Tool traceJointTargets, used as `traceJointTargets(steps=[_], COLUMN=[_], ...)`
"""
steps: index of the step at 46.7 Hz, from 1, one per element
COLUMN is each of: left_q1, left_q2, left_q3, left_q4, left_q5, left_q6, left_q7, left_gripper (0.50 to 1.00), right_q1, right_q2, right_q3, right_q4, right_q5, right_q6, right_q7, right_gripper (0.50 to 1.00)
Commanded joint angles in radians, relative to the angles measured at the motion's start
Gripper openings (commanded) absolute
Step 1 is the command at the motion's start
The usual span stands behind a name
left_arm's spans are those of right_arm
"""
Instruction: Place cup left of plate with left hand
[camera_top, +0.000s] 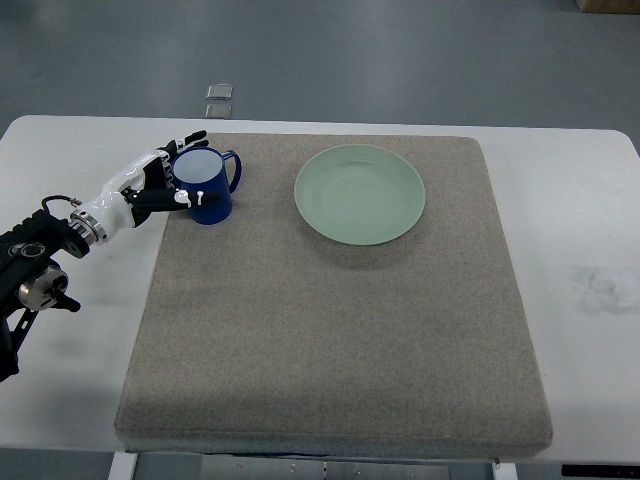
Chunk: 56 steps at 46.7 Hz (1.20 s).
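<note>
A blue cup with a white inside stands upright on the grey mat, near its far left corner, handle pointing right. A pale green plate lies on the mat to the cup's right, with a gap between them. My left hand comes in from the left edge and its fingers are open around the cup's left side. The right hand is not in view.
The mat lies on a white table. Two small grey squares sit on the floor beyond the table's far edge. A faint smudge marks the table at the right.
</note>
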Motion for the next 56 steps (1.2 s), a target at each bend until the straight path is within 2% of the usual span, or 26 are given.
traceJointTargets(steps=[1,12,22,31,41,45,49,56], left_q1=[-0.002,-0.014,-0.09,-0.158,-0.252,-0.282,-0.316,-0.345], left_q2=[0.004,0.079,0.191,0.207,0.204,0.191,0.173,0.135], left_q3=[0.0,-0.012,0.002,0.005,0.009,0.019,0.037,0.046], left_q4=[-0.003,-0.035,-0.032,-0.006,0.111,0.167,0.218,0.275], left_q5=[-0.009,-0.047,-0.235,-0.274,-0.315,-0.352,-0.424,-0.648], left_q6=[-0.006,-0.052,-0.093,-0.076,-0.098,-0.159,-0.207,-0.207], left_q7=[0.0,0.002,0.015,0.015,0.019,0.028,0.084,0.308], left_gripper=[0.996,0.996,0.999,0.999,0.999,1.0,1.0,1.0], right_q1=[0.0,0.0,0.0,0.0,0.0,0.0,0.0,0.0], right_q2=[0.0,0.0,0.0,0.0,0.0,0.0,0.0,0.0], right_q3=[0.0,0.0,0.0,0.0,0.0,0.0,0.0,0.0], right_q4=[0.0,0.0,0.0,0.0,0.0,0.0,0.0,0.0], right_q5=[0.0,0.0,0.0,0.0,0.0,0.0,0.0,0.0], right_q6=[0.0,0.0,0.0,0.0,0.0,0.0,0.0,0.0], right_q7=[0.0,0.0,0.0,0.0,0.0,0.0,0.0,0.0], right_gripper=[0.932,0.932,0.932,0.932,0.932,0.932,0.932,0.932])
